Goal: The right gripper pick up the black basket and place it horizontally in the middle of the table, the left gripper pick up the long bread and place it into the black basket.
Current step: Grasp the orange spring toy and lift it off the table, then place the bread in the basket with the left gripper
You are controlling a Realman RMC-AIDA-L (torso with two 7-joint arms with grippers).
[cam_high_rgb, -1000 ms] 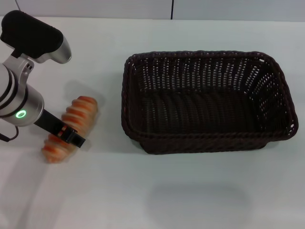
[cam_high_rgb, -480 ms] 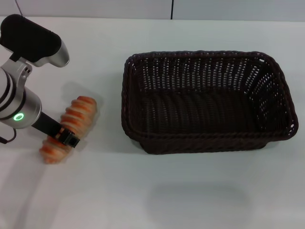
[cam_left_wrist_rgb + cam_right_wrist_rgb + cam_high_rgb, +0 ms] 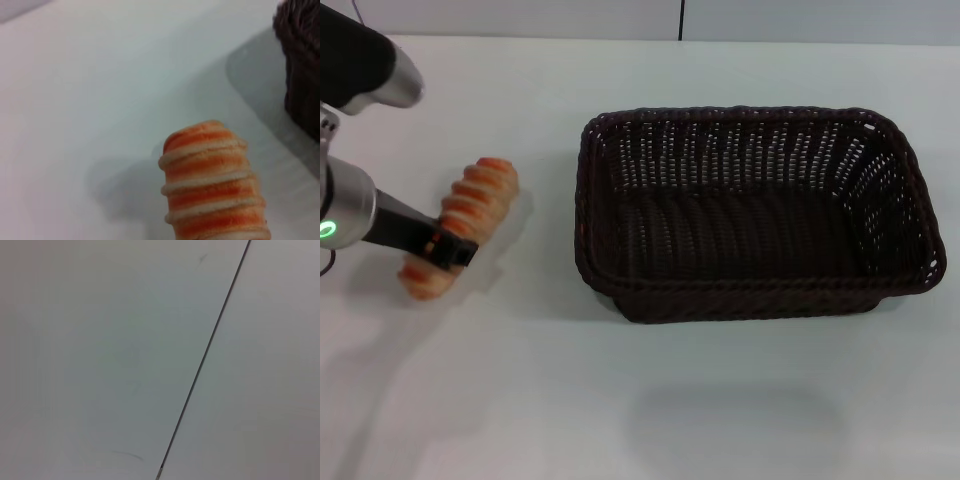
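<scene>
One loaf matters here: the long bread (image 3: 460,228) sits pinched across its middle by the left gripper (image 3: 448,248), jaws pressed against its sides, its long axis running diagonally. It appears lifted just off the table (image 3: 520,400). The black basket (image 3: 755,215) lies to its right, well apart, lengthwise across the middle. No right gripper shows.

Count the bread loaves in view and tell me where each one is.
1. The orange-tan ridged long bread sits in the left gripper on the robot's left, beside the empty dark woven wicker basket.
</scene>
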